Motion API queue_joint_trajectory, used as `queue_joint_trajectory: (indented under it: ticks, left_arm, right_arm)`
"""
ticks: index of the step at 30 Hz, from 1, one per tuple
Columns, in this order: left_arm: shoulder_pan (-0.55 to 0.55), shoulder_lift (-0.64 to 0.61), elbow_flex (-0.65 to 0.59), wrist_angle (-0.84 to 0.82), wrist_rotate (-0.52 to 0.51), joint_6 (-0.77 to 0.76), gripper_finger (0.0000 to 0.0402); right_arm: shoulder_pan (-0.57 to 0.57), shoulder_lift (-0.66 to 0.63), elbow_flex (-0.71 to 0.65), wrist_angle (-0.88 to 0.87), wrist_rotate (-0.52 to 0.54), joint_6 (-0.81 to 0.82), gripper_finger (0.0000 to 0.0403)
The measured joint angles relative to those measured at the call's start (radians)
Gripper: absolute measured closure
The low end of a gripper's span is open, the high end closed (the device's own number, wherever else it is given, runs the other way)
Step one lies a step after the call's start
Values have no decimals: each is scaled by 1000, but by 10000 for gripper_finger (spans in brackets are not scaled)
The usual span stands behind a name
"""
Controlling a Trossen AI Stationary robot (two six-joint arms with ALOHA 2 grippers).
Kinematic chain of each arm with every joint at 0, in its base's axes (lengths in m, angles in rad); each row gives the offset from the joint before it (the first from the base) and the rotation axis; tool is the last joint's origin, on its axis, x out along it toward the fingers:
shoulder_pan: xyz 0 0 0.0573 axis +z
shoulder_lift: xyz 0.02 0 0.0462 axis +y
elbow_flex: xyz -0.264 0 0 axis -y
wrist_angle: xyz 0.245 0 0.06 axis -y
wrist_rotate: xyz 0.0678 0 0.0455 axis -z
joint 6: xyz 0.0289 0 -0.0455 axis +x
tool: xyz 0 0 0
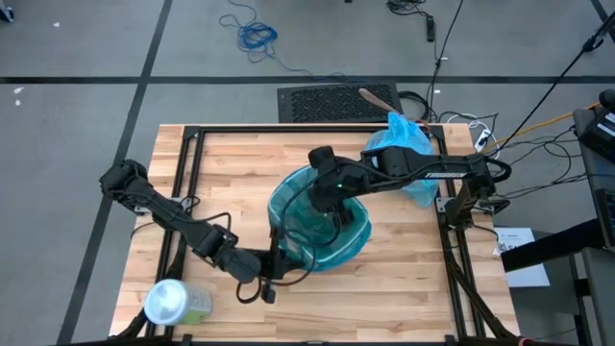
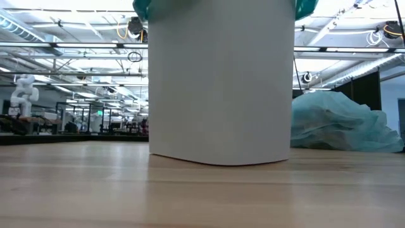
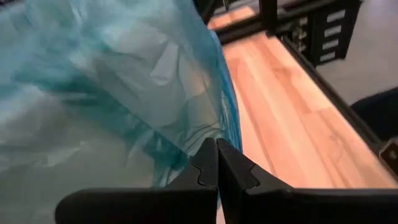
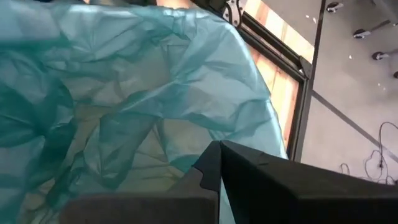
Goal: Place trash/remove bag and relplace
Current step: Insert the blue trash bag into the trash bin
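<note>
Pinched the teal bag (image 1: 351,235) at the near-left rim of the white bin (image 2: 221,82) with the left gripper (image 3: 216,149), closed on the film, probably to stretch it over the edge. Held the right gripper (image 1: 322,200) closed inside the mouth. Left the bag (image 1: 408,139), pale blue and crumpled, far right.

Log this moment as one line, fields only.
left gripper: shut on bin liner at rim | right gripper: shut, over bin opening | spare blue bag: table's far right
</note>
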Motion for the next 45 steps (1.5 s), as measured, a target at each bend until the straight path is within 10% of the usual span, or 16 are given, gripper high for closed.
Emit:
queue_joint_trajectory:
  ticks: [45]
  left_arm:
    - [17,0,-27,-115,-27,-78,401]
  right_arm:
    - [-75,197,-87,-134,-188,36,403]
